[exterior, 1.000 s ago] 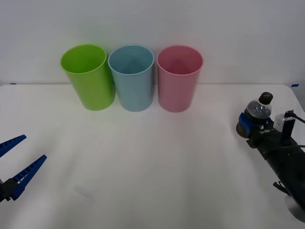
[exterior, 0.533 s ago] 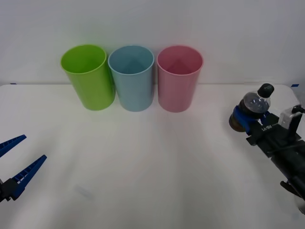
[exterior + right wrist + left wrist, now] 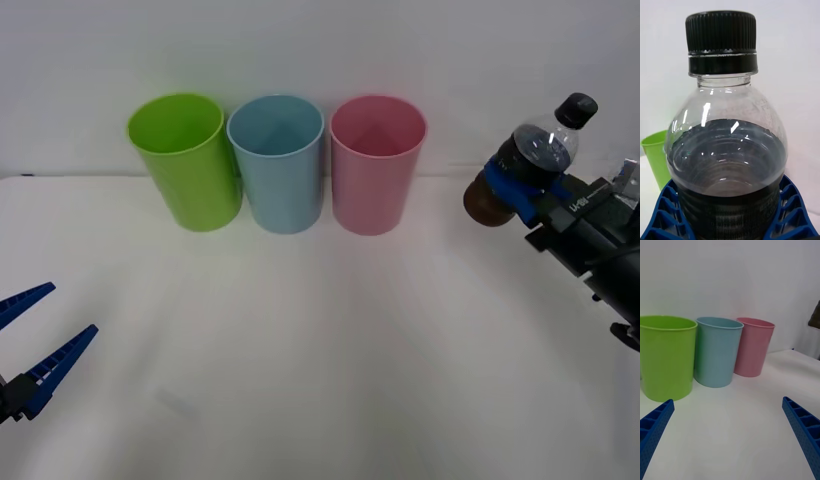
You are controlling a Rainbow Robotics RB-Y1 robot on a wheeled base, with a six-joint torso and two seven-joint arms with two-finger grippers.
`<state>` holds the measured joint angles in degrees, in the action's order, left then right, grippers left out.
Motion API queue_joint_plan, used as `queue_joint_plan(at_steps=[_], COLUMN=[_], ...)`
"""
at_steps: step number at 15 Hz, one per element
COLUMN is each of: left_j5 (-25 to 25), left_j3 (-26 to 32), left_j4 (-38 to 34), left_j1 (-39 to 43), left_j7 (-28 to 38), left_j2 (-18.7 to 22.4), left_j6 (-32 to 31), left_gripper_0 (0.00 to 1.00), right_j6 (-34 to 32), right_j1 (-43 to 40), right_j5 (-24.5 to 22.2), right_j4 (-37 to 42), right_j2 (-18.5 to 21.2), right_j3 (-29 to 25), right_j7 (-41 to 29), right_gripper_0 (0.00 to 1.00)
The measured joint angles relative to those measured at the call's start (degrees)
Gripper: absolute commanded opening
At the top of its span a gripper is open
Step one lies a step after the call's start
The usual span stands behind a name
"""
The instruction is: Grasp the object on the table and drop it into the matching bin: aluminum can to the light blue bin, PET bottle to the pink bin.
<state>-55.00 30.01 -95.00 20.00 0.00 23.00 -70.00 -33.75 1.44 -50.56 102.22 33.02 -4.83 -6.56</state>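
The PET bottle (image 3: pixel 535 155), clear with dark liquid and a black cap, hangs in the air at the right, tilted with its cap up and to the right. My right gripper (image 3: pixel 520 187) is shut on its body, well above the table (image 3: pixel 320 330) and to the right of the pink bin (image 3: pixel 377 165). In the right wrist view the bottle (image 3: pixel 726 150) stands between the blue fingers (image 3: pixel 790 217). The light blue bin (image 3: pixel 276 163) stands left of the pink one. My left gripper (image 3: pixel 35 335) waits open well above the table at the left edge.
A lime green bin (image 3: pixel 184 160) stands left of the light blue one; all three form a row at the table's back edge by a white wall. In the left wrist view the bins (image 3: pixel 717 350) stand ahead across bare white tabletop.
My right gripper has lifted the bottle off the table, up and slightly left towards the pink bin. The left arm has stayed still.
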Motion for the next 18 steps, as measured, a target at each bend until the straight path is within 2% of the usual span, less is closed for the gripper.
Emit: queue_joint_plan(at_steps=[5, 9, 18], left_j5=[0.00, 0.00, 0.00], left_j3=[0.00, -0.01, -0.01], left_j4=[0.00, 0.00, 0.00], left_j1=[0.00, 0.00, 0.00], left_j7=[0.00, 0.00, 0.00], left_j2=[0.00, 0.00, 0.00], left_j6=[0.00, 0.00, 0.00], left_gripper_0=[1.00, 1.00, 1.00], right_j6=[0.90, 0.95, 0.96], right_j1=[8.18, 16.67, 31.91], right_j5=[-3.92, -5.56, -18.18], right_j4=[-1.44, -8.32, -23.98], right_j2=[2.30, 2.08, -7.81], right_j3=[1.06, 5.06, 5.64], right_j7=[-8.28, -8.75, -9.69], right_gripper_0=[0.00, 0.00, 0.00])
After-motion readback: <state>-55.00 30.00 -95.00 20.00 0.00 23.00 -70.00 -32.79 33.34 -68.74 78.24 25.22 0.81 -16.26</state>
